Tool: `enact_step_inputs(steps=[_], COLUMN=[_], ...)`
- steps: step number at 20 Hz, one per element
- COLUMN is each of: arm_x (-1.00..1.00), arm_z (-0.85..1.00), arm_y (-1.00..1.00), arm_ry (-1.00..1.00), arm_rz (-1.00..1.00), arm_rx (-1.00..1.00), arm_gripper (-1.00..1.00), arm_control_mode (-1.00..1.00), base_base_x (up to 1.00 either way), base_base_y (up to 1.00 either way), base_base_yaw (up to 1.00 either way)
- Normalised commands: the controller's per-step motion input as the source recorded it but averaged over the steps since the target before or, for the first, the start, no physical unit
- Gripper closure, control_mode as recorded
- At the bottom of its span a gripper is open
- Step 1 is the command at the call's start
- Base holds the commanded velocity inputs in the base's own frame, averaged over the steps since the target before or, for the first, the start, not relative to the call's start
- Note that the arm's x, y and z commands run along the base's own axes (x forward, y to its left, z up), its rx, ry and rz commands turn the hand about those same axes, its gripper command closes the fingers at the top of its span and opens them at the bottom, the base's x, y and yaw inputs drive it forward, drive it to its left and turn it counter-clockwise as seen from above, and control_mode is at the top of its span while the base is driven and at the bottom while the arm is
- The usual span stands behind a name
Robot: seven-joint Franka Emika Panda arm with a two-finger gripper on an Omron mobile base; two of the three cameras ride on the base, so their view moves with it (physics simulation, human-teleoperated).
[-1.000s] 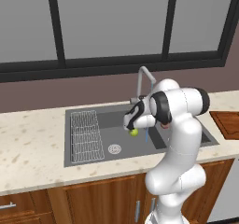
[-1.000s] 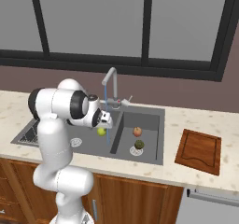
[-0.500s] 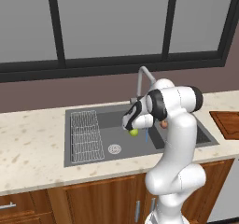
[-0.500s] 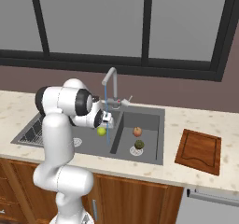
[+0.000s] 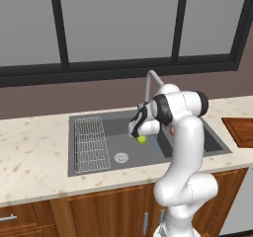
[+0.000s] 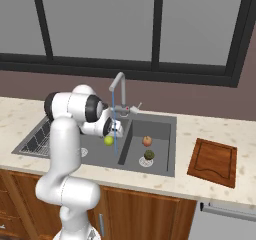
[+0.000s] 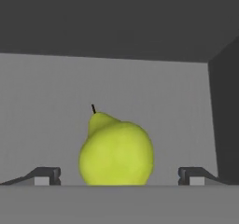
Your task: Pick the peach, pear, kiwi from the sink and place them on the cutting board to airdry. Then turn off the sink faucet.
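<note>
Yellow-green, the pear (image 7: 116,149) sits between the spread tips of the gripper (image 7: 119,175), and, being rounded, might roll aside if one finger (image 7: 44,175) touches first.

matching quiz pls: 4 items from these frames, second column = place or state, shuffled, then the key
Things:
1. pear
2. peach
3. kiwi
4. cutting board

Places or states:
A. on the counter, right of the sink, nothing on it
B. between the open gripper fingertips, left basin
C. right basin, next to the drain
D. right basin, behind the dark brownish-green fruit

Pairs: 1-B, 2-D, 3-C, 4-A
</note>
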Motion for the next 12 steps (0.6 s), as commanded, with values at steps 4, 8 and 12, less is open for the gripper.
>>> enact_step_inputs(steps=[4, 8, 12], arm_x=[0.08, 0.09, 0.12], arm_z=[-0.24, -0.23, -0.19], arm_y=[0.00, 0.00, 0.00], arm_ry=[0.04, 0.04, 0.00], arm_rz=[0.00, 0.00, 0.00], arm_rx=[0.00, 0.00, 0.00], arm_gripper=[-1.00, -1.00, -1.00], arm_control_mode=[-1.00, -1.00, -1.00], base_base_x=[0.00, 0.00, 0.00], base_base_y=[0.00, 0.00, 0.00], base_base_yaw=[0.00, 0.00, 0.00])
